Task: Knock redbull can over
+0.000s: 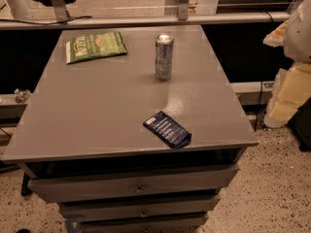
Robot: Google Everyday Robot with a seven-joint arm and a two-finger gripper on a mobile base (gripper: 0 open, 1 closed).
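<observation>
Can: the slim silver-and-blue metal redbull can (164,56) with the shiny top stands upright on the far half of the counter, a little right of centre, with bare surface all round it.
Counter: a flat grey metal counter (97,110) with grey drawers (138,186) stacked under its near edge.
Green bag: a flat green snack bag (95,46) lies in the far left corner, well apart from the can.
Blue wrapper: a flat dark-blue wrapper packet (167,129) lies near the near edge, on the can's near side and well apart from it.
My tool: I take the pale tip (276,33) at the far right, off the counter's right edge, to be my tool; it is well apart from the can and touches nothing on the counter.
Tool state: it is released; it holds nothing that I can see.
Step in hand: as I judge it, the very start. The can is not yet tipped and the approach has not begun.
Next move: I would bring my tool leftward over the counter toward the can's upper part and push sideways there, since a tall slim can should topple most easily from a high push.
Watch for: a low push may only slide it; tipping it left or toward the far edge keeps it off the wrapper.
</observation>
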